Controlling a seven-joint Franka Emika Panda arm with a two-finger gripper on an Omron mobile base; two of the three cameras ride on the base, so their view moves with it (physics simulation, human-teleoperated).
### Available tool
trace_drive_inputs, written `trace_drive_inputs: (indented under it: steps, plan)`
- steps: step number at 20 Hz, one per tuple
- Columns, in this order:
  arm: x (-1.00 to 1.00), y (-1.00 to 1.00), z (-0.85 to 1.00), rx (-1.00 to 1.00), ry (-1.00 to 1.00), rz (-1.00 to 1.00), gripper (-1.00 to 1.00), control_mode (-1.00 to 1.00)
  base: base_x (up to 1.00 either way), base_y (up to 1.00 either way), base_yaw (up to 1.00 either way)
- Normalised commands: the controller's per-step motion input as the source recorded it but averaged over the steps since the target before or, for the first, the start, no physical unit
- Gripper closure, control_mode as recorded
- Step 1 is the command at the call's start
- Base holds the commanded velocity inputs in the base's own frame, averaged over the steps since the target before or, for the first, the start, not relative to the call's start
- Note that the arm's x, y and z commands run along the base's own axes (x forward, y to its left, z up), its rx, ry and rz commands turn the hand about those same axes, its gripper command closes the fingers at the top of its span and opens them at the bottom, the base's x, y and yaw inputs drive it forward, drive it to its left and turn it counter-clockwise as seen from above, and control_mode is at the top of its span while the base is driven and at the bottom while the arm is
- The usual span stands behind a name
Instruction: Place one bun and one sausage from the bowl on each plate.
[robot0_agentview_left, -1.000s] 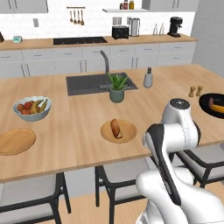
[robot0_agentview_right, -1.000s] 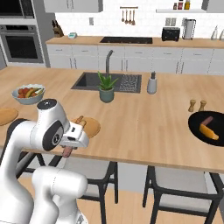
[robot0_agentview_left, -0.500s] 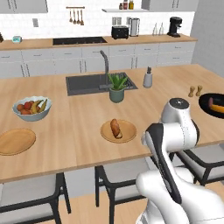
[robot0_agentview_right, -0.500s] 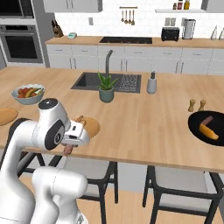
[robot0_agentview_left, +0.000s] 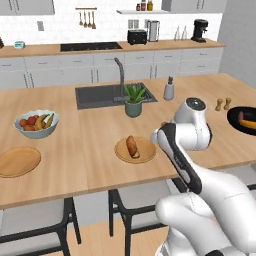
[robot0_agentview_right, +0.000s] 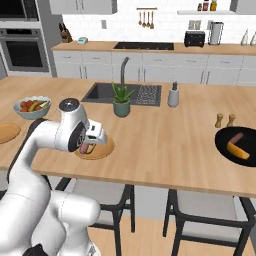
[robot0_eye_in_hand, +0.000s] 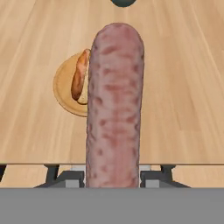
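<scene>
My gripper (robot0_eye_in_hand: 113, 178) is shut on a long pink sausage (robot0_eye_in_hand: 114, 109), which sticks out ahead of it over the counter. In the right base view the gripper (robot0_agentview_right: 85, 147) hangs with the sausage (robot0_agentview_right: 84, 148) at the near edge of a round wooden plate (robot0_agentview_right: 100, 150). This plate (robot0_eye_in_hand: 63, 89) (robot0_agentview_left: 142, 152) carries one bun (robot0_eye_in_hand: 81, 78) (robot0_agentview_left: 131, 146). A second wooden plate (robot0_agentview_left: 17, 161) (robot0_agentview_right: 7, 132) lies bare at the far left. The black bowl (robot0_agentview_left: 235, 120) (robot0_agentview_right: 222, 145) at the right holds a sausage (robot0_agentview_right: 236, 136) and a bun (robot0_agentview_right: 237, 151).
A pale fruit bowl (robot0_agentview_left: 36, 123) stands behind the left plate. A potted plant (robot0_agentview_left: 133, 100) and the sink (robot0_agentview_left: 97, 95) lie beyond the near plate. Two small shakers (robot0_agentview_left: 223, 104) stand by the black bowl. Stools (robot0_agentview_right: 210, 210) stand under the counter's front edge.
The arm has lifted and shifted a little over the counter, carrying the sausage with it. The plates, bun and bowl have stayed in place.
</scene>
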Motion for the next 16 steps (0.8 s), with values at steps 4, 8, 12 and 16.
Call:
trace_drive_inputs:
  steps: [4, 8, 12, 16]
  plan:
    - [0.96, 0.21, -0.06, 0.00, 0.06, 0.02, 1.00, -1.00, 0.00, 0.00, 0.00]
    - [0.43, -0.08, -0.37, 0.06, 0.16, 0.00, 1.00, -1.00, 0.00, 0.00, 0.00]
    - [0.37, 0.06, -0.79, 0.00, 0.00, 0.00, 1.00, -1.00, 0.00, 0.00, 0.00]
    - [0.58, 0.04, -0.64, 0.00, 0.00, 0.00, 1.00, -1.00, 0.00, 0.00, 0.00]
